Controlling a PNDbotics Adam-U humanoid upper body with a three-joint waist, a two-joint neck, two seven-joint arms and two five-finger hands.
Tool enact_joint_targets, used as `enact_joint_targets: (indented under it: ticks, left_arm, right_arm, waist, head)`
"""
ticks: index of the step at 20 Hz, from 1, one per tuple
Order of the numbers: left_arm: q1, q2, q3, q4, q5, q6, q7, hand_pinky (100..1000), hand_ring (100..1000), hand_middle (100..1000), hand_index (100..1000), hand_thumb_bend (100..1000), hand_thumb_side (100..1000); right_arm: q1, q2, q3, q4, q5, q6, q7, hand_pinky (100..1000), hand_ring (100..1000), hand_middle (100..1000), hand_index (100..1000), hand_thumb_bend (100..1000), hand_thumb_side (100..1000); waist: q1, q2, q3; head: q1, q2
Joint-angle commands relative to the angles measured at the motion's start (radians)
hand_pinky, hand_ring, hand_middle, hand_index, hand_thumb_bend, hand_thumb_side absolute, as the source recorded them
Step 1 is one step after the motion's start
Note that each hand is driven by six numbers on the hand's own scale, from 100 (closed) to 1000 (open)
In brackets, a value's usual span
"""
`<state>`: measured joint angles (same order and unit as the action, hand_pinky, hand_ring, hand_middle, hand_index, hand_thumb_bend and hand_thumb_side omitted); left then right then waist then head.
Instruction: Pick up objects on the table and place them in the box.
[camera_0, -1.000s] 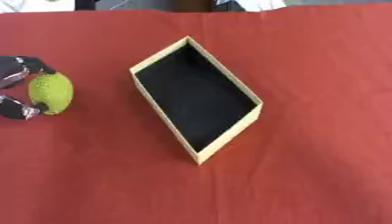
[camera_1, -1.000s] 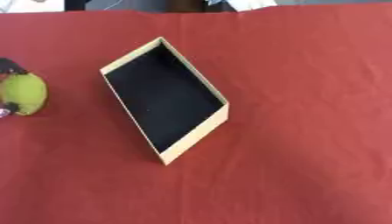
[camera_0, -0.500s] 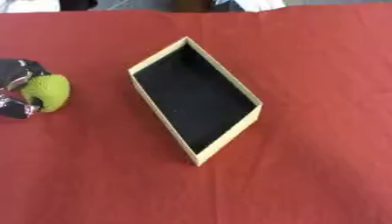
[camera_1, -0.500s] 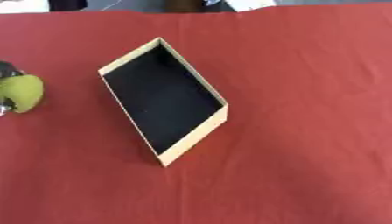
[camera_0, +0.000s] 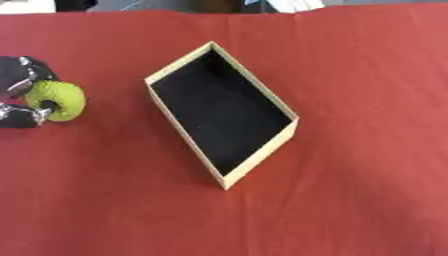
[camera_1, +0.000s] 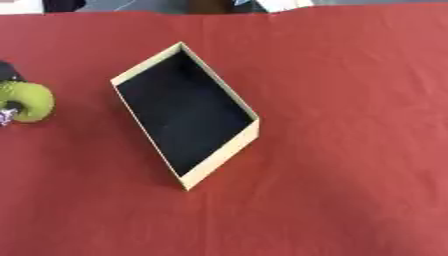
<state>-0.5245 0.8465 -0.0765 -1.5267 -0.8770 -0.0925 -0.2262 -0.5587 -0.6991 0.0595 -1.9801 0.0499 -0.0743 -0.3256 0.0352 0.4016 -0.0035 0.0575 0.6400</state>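
A yellow-green round object (camera_0: 61, 99) sits at the left edge of the red table, with my left hand (camera_0: 17, 95) curled round it from the left. The hand is black with silver parts and is cut off by the frame edge. An open cardboard box (camera_0: 179, 68) with a black inside lies askew in the middle of the table, with nothing in it. The object is a short way left of the box's left corner. My right hand shows in no view.
The red cloth (camera_0: 367, 150) covers the whole table. Pale and dark shapes (camera_0: 289, 5) lie past the far edge.
The left hand with the yellow-green object has shifted a little upward and to the right, toward the box. The box has not moved.
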Motion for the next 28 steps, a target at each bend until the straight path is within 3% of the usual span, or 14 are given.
enact_joint_targets:
  ticks: [1, 6, 11, 13, 14, 15, 19, 28]
  left_arm:
    - [-0.005, 0.048, 0.033, -0.095, 0.007, 0.010, 0.016, 599, 564, 548, 660, 100, 100]
    - [-0.031, 0.039, 0.017, -0.263, 0.026, -0.004, 0.016, 602, 566, 547, 661, 100, 104]
    - [-0.139, -0.035, -0.047, -0.376, 0.055, -0.031, -0.030, 601, 564, 540, 659, 100, 108]
    - [-0.196, -0.079, -0.078, -0.378, 0.061, -0.045, -0.061, 602, 565, 541, 660, 100, 111]
    - [-0.222, -0.102, -0.095, -0.376, 0.062, -0.056, -0.076, 603, 566, 543, 661, 100, 162]
    - [-0.245, -0.123, -0.111, -0.372, 0.061, -0.066, -0.091, 603, 566, 543, 662, 100, 117]
    - [-0.315, -0.211, -0.162, -0.347, 0.061, -0.099, -0.140, 600, 562, 540, 662, 100, 124]
    - [-0.384, -0.346, -0.238, -0.207, 0.037, -0.140, -0.196, 587, 555, 542, 665, 100, 127]
  right_arm:
    - [-0.008, -0.022, -0.011, -0.020, -0.004, -0.002, -0.005, 800, 792, 707, 826, 106, 624]
    - [-0.009, -0.023, -0.012, -0.020, -0.004, -0.004, -0.007, 800, 792, 707, 826, 107, 623]
    - [-0.016, -0.022, -0.009, -0.020, -0.007, -0.004, -0.004, 800, 793, 707, 826, 108, 621]
    - [-0.022, -0.020, -0.008, -0.020, -0.010, -0.005, -0.002, 800, 793, 708, 826, 108, 621]
    - [-0.024, -0.020, -0.007, -0.020, -0.011, -0.006, -0.001, 800, 793, 708, 826, 107, 624]
    - [-0.026, -0.019, -0.007, -0.020, -0.012, -0.007, 0.000, 800, 793, 708, 826, 109, 620]
    - [-0.029, -0.016, -0.007, -0.020, -0.014, -0.007, 0.001, 800, 793, 708, 826, 109, 620]
    - [-0.039, -0.002, -0.003, -0.020, -0.021, -0.006, 0.006, 799, 793, 707, 826, 111, 620]
  waist:
    - [0.001, -0.022, 0.003]
    - [0.004, -0.027, 0.005]
    - [0.002, -0.034, 0.006]
    - [0.002, -0.037, 0.005]
    - [0.001, -0.038, 0.005]
    - [0.001, -0.039, 0.005]
    - [0.003, -0.041, 0.003]
    - [0.008, -0.041, -0.007]
  head:
    - [-0.008, -0.003]
    - [-0.015, 0.000]
    - [-0.022, 0.007]
    - [-0.022, 0.009]
    - [-0.022, 0.009]
    - [-0.022, 0.010]
    - [-0.019, 0.011]
    - [-0.011, 0.011]
